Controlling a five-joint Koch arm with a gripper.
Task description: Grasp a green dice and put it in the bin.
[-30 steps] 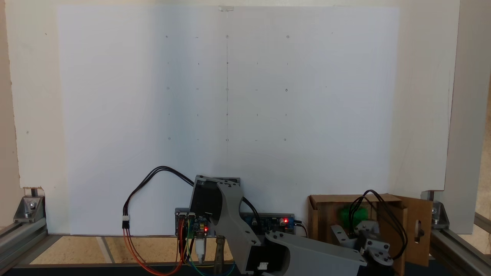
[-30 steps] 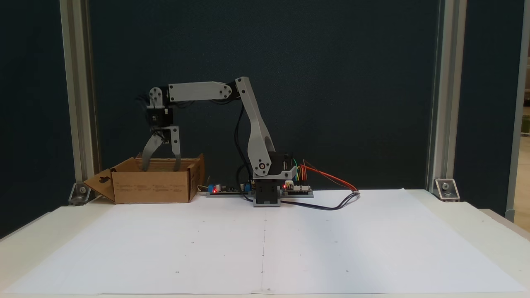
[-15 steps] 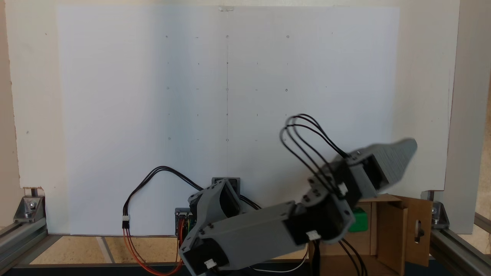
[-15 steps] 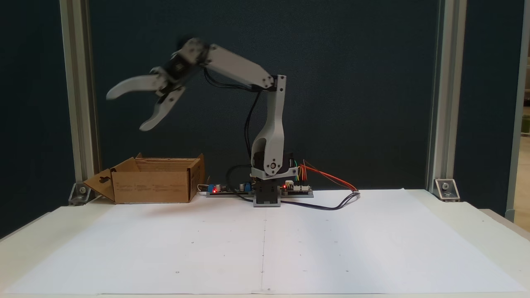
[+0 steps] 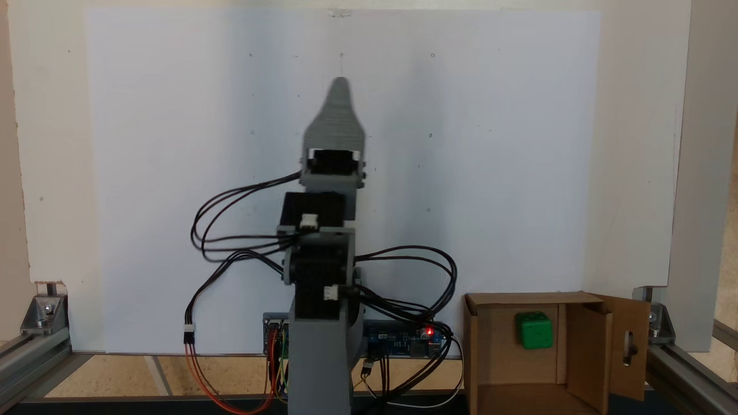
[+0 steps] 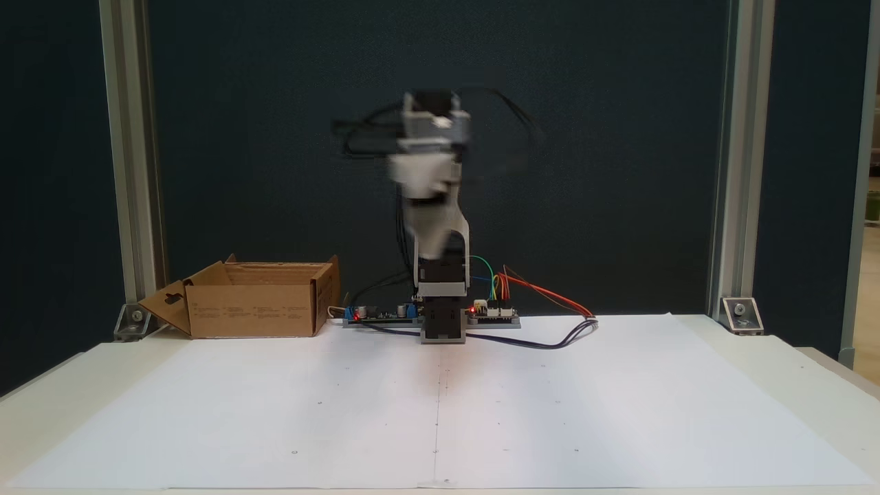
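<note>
The green dice [image 5: 533,330] lies inside the bin [image 5: 478,323], a brown cardboard box at the lower right of the view from above; nothing touches it. In the front view the bin [image 6: 251,309] stands at the left by the back wall, and its walls hide the dice. My gripper [image 5: 340,86] points out over the middle of the white sheet, far from the bin. Its jaws lie one behind the other, so a single grey tip shows. Seen from the front, the gripper [image 6: 423,175] is a motion-blurred pale shape high above the arm's base.
The arm's base and controller board [image 6: 440,316] sit at the back middle, with black and coloured cables [image 5: 230,265] looping around them. A white paper sheet [image 6: 440,405] with small marks covers the table. Aluminium frame posts [image 6: 729,172] stand at both back corners.
The gripper rose open out of the bin, leaving the green dice inside. The arm then swung from the bin side to the middle of the sheet.
</note>
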